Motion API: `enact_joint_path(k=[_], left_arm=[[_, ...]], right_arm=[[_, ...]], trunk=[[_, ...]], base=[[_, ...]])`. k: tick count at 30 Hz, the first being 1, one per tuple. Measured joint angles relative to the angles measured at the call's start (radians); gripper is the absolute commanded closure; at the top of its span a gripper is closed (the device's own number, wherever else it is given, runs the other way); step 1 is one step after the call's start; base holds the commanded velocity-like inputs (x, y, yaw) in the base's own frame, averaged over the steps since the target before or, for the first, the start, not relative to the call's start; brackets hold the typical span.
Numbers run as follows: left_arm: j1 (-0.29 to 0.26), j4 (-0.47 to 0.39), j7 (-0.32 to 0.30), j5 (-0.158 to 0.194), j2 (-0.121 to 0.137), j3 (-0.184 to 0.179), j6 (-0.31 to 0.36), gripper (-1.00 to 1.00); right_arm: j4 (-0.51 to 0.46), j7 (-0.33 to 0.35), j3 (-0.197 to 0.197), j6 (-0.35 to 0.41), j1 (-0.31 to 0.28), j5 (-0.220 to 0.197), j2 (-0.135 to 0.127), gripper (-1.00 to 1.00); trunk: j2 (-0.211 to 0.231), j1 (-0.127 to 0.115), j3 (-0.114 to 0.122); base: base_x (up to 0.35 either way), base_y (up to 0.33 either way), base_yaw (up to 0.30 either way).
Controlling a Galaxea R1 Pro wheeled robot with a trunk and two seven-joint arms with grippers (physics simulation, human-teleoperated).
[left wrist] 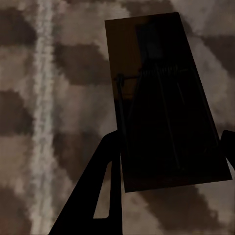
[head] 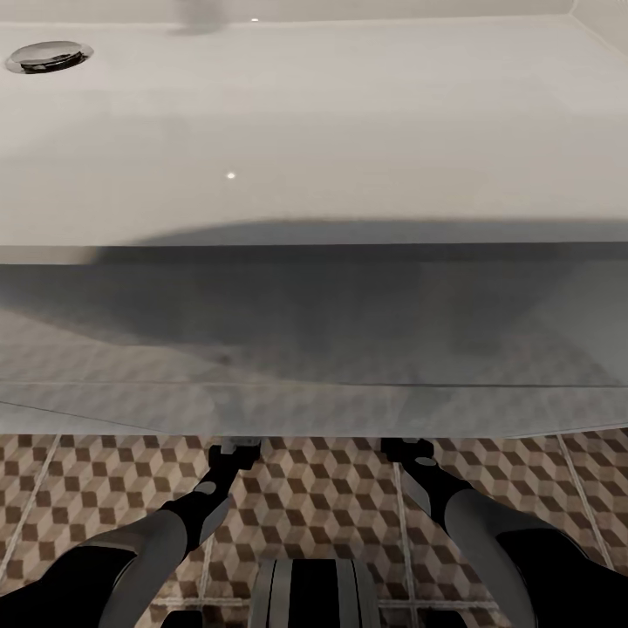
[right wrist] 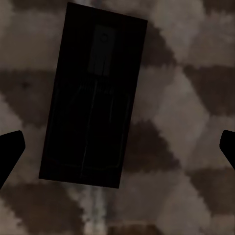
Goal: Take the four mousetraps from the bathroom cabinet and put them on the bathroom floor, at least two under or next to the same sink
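A dark, shaded mousetrap [left wrist: 166, 117] sits between the fingers of my left gripper [left wrist: 171, 139]. Both fingers touch its long edges, so the gripper is shut on it just above the cube-patterned bathroom floor [left wrist: 63, 98]. In the right wrist view a second mousetrap [right wrist: 93, 98] lies flat on the floor [right wrist: 186, 98]. My right gripper [right wrist: 120, 147] is open, its fingers wide apart and clear of the trap. In the head view both forearms [head: 209, 497] [head: 453, 506] reach under the front rim of the white sink [head: 314, 131], which hides the fingers and traps.
The sink's chrome drain [head: 48, 57] is at the far left of the basin. Its wide glossy rim [head: 314, 410] overhangs the tiled floor [head: 323, 497] just ahead of my trunk. Pale grout lines cross the tiles.
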Motion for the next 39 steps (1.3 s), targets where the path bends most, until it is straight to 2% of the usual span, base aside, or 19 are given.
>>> enact_joint_path(k=[19, 20, 39], left_arm=[[0.000, 0.000, 0.000, 0.001, 0.001, 0.001, 0.004, 1.00], [0.000, 0.000, 0.000, 0.001, 0.001, 0.001, 0.004, -1.00], [0.000, 0.000, 0.003, 0.000, 0.003, 0.001, 0.004, -1.00]], right_arm=[[0.000, 0.000, 0.000, 0.000, 0.000, 0.000, 0.000, -1.00], [0.000, 0.000, 0.000, 0.000, 0.000, 0.000, 0.000, -1.00], [0.000, 0.000, 0.000, 0.000, 0.000, 0.000, 0.000, -1.00]], trunk=[[0.000, 0.000, 0.000], [0.000, 0.000, 0.000], [0.000, 0.000, 0.000]], base=[[0.000, 0.000, 0.000], [0.000, 0.000, 0.000], [0.000, 0.000, 0.000]])
